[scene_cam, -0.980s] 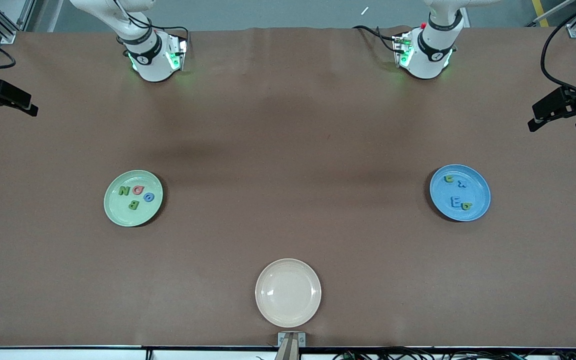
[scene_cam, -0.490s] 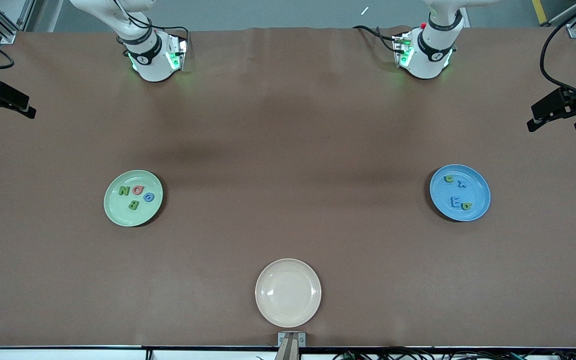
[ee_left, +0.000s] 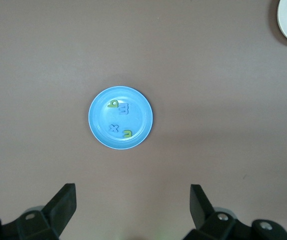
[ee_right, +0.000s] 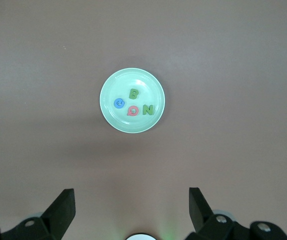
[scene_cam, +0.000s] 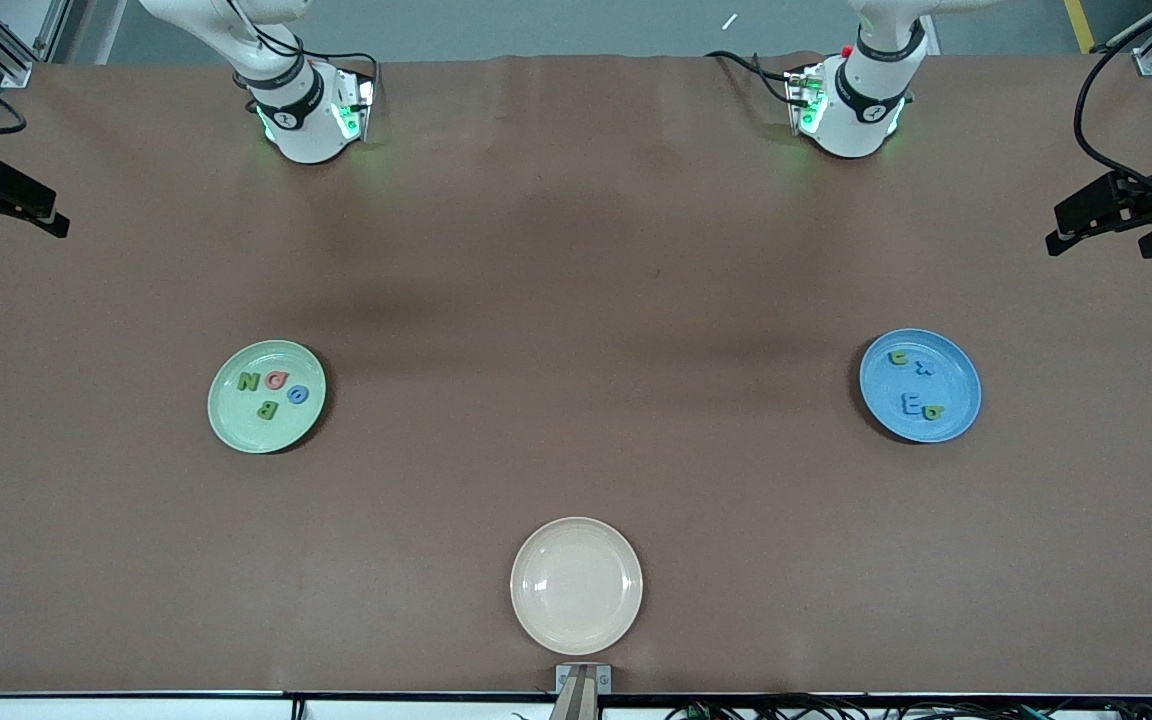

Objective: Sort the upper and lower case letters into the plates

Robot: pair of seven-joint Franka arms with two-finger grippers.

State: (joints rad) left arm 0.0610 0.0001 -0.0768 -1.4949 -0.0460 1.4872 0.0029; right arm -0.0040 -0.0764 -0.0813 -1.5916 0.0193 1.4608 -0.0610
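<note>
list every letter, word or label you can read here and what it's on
"N": green foam letter lying in the round pale green glossy plate.
"B": green foam letter, same plate.
"D" or "Q", unsure which: red-pink foam letter, same plate.
Blue foam letter, same plate: round, not readable.
"x": small blue foam letter in the round blue glossy plate.
The other three letters in the blue plate are too small to read.
The cream-beige round plate carries no text.

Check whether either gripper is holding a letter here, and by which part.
Nothing is held. The left gripper and right gripper are both open and empty, high over the table; the letters lie in the blue plate and green plate.
</note>
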